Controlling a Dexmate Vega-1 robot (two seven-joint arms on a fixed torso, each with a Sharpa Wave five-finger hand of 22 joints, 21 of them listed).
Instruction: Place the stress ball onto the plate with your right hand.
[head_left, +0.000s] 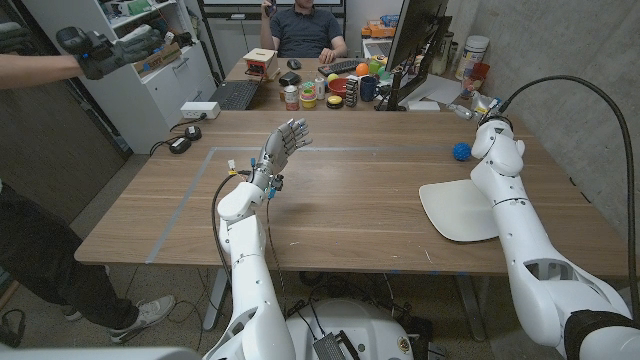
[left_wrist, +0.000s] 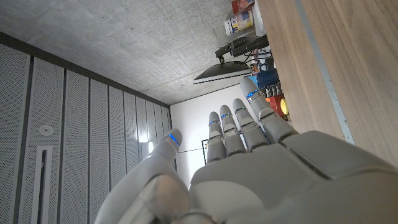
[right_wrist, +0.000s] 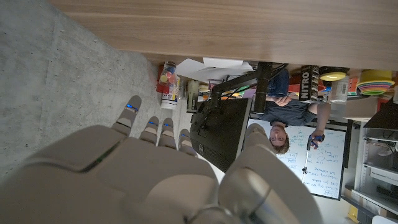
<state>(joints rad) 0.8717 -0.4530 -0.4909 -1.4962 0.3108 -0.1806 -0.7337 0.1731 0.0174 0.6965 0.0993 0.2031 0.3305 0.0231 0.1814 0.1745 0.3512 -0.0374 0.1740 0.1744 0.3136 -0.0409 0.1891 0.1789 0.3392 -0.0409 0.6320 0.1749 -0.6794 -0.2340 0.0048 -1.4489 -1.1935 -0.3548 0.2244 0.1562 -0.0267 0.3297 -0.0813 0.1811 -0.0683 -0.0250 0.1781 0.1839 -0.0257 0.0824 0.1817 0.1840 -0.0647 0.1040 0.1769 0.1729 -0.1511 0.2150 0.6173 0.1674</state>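
The blue spiky stress ball (head_left: 461, 152) lies on the wooden table (head_left: 350, 200) at the right, a little beyond the white plate (head_left: 458, 211), which sits near the right front edge with nothing on it. My right hand (head_left: 468, 112) is raised beyond the ball near the table's far right edge; in the right wrist view this hand (right_wrist: 161, 174) has its fingers (right_wrist: 163, 132) stretched out and holds nothing. My left hand (head_left: 284, 143) is lifted over the table's middle with fingers spread and nothing in it, and its fingers (left_wrist: 239, 124) also show extended in the left wrist view.
A white box (head_left: 200, 110) and a black adapter (head_left: 180, 144) lie at the table's far left. Behind the table stand a monitor (head_left: 412, 45) and a cluttered desk (head_left: 330, 85) with a seated person (head_left: 305, 30). Another person's gloved hand (head_left: 95, 50) reaches in at the left.
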